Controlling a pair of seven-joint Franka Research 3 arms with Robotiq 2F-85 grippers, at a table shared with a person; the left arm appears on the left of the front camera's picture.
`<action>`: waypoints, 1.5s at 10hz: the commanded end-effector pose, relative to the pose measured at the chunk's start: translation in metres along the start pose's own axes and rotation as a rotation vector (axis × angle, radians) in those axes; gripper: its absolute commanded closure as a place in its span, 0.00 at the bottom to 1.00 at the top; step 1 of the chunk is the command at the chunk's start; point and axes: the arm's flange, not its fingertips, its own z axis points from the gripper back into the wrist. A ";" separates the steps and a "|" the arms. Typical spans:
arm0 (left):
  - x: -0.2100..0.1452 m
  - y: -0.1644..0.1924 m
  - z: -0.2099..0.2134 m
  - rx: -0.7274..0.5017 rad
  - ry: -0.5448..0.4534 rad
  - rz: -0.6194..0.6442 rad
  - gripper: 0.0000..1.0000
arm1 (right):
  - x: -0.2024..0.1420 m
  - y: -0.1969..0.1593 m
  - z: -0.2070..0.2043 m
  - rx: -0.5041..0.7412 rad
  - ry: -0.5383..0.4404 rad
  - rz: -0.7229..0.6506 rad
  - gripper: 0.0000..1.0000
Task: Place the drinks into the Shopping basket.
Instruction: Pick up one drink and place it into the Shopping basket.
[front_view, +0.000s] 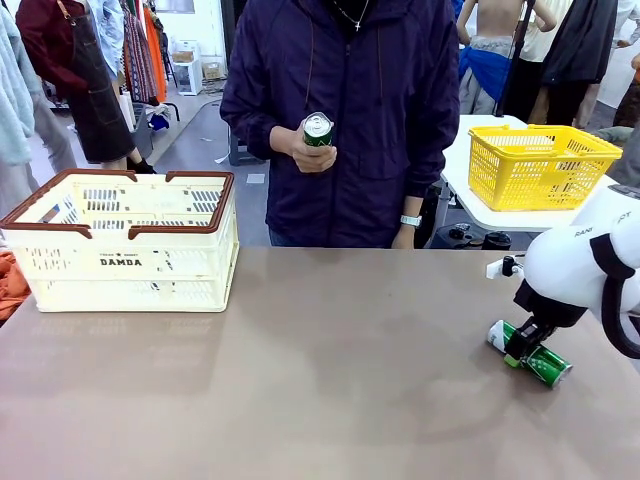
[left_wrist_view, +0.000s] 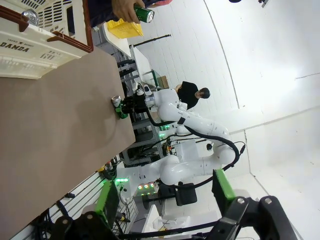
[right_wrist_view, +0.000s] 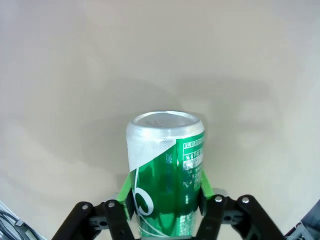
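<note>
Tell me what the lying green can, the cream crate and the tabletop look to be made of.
The can looks like aluminium: bare silver top, glossy green printed wall. The crate looks like moulded plastic: matt cream slotted walls, brown rim. The table has a smooth grey-brown top with a dull sheen, probably laminate, though the look leaves that open.

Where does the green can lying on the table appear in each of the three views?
Front view: lying green can at lower right, in the right gripper.
Left wrist view: the can, small, left of centre at the table edge.
Right wrist view: the can, large, bottom centre.
Shared landmark: the brown table under it.
</note>
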 end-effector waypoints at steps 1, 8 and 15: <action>-0.002 -0.002 0.001 -0.002 0.011 -0.011 0.00 | -0.009 0.002 -0.005 -0.014 0.011 -0.002 1.00; -0.002 -0.002 0.001 -0.002 0.011 -0.011 0.00 | -0.006 0.058 0.146 0.034 -0.096 -0.379 1.00; -0.002 -0.002 0.001 -0.002 0.011 -0.011 0.00 | -0.005 0.076 0.161 0.095 -0.194 -0.457 1.00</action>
